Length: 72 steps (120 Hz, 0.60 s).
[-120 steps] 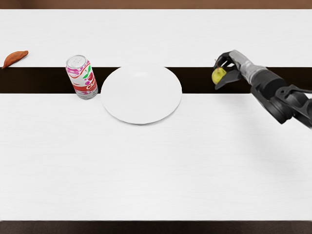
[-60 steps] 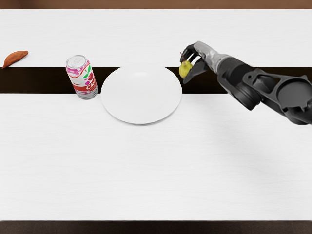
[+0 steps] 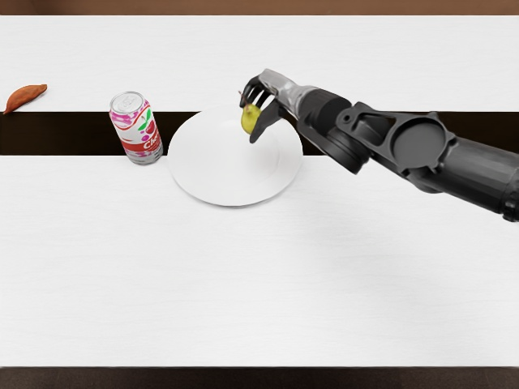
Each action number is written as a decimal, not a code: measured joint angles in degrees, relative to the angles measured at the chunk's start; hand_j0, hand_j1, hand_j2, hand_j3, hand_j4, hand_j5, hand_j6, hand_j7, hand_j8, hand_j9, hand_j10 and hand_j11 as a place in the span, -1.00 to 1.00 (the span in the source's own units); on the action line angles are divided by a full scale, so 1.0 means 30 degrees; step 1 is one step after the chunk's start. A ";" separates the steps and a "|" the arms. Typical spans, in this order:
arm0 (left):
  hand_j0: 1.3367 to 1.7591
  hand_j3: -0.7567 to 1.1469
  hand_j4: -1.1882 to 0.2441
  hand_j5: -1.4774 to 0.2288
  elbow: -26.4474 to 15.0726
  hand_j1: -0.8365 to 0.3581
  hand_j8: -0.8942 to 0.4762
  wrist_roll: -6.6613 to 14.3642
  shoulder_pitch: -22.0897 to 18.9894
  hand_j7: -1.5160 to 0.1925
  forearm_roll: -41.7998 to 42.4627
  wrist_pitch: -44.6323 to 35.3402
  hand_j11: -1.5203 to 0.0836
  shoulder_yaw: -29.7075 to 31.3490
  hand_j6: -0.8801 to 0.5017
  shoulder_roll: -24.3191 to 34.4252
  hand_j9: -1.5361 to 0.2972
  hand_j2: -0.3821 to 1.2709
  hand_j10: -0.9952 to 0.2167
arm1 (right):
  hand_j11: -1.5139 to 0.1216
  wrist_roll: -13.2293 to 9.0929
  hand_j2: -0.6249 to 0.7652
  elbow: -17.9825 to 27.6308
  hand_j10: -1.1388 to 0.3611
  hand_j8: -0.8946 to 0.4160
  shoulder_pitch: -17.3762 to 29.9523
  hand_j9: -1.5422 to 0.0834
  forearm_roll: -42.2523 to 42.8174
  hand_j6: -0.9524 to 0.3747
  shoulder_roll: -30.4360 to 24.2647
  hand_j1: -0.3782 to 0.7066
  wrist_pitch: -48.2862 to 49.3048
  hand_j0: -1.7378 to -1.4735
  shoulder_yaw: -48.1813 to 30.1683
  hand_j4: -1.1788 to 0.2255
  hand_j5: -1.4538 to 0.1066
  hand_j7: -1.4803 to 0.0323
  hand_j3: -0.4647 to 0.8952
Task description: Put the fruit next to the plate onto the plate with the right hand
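The right hand (image 3: 258,101) grips the yellow-green fruit (image 3: 250,118) over the upper right part of the white plate (image 3: 219,166), at the frame's upper centre; a soda can (image 3: 136,127) stands left of the plate.

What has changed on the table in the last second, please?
The right hand, shut on the fruit, moved left, from well right of the plate to over its far part. The fruit is not let go. The plate, the can and the orange item at the left edge stayed put.
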<state>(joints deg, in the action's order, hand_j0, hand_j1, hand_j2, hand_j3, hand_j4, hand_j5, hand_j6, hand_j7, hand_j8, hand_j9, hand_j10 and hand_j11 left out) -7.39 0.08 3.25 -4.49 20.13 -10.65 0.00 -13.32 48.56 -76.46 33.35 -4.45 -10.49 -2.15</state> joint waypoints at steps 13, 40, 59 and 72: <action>0.52 -0.21 0.63 0.70 0.0000 0.94 0.28 0.0000 0.0000 0.74 0.0000 0.0000 0.86 0.0001 0.24 0.0000 0.65 -0.53 0.61 | -0.60 -0.0134 0.75 -0.1895 -0.30 -0.12 -0.0139 -0.60 0.0033 -0.31 0.0956 0.28 0.0680 -0.36 0.0022 -0.33 -0.77 -0.54 -0.32; 0.52 -0.21 0.63 0.70 0.0000 0.94 0.28 0.0000 0.0000 0.74 0.0000 0.0000 0.86 0.0001 0.24 0.0000 0.65 -0.53 0.61 | -0.59 -0.0161 0.65 -0.4314 -0.32 -0.16 -0.0252 -0.58 0.0068 -0.33 0.1421 0.22 0.2647 -0.35 -0.0011 -0.36 -0.75 -0.54 -0.32; 0.52 -0.21 0.63 0.70 0.0000 0.94 0.28 0.0000 0.0000 0.74 -0.0001 0.0000 0.86 0.0001 0.24 0.0000 0.65 -0.53 0.61 | -0.61 -0.0127 0.68 -0.4688 -0.32 -0.20 -0.0460 -0.59 0.0031 -0.35 0.1467 0.20 0.4819 -0.36 -0.0144 -0.37 -0.73 -0.54 -0.32; 0.52 -0.21 0.63 0.70 0.0000 0.94 0.28 0.0000 0.0000 0.74 -0.0001 0.0000 0.86 0.0001 0.24 0.0000 0.65 -0.53 0.61 | -0.62 -0.0117 0.72 -0.4754 -0.32 -0.18 -0.0535 -0.61 0.0004 -0.35 0.1474 0.22 0.5628 -0.36 -0.0171 -0.37 -0.73 -0.54 -0.32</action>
<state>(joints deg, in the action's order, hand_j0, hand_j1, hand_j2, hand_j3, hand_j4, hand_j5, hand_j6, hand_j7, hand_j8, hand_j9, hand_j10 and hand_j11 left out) -7.39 0.08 3.25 -4.49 20.13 -10.65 0.00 -13.67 34.30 -78.06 33.36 -0.03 6.40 -2.66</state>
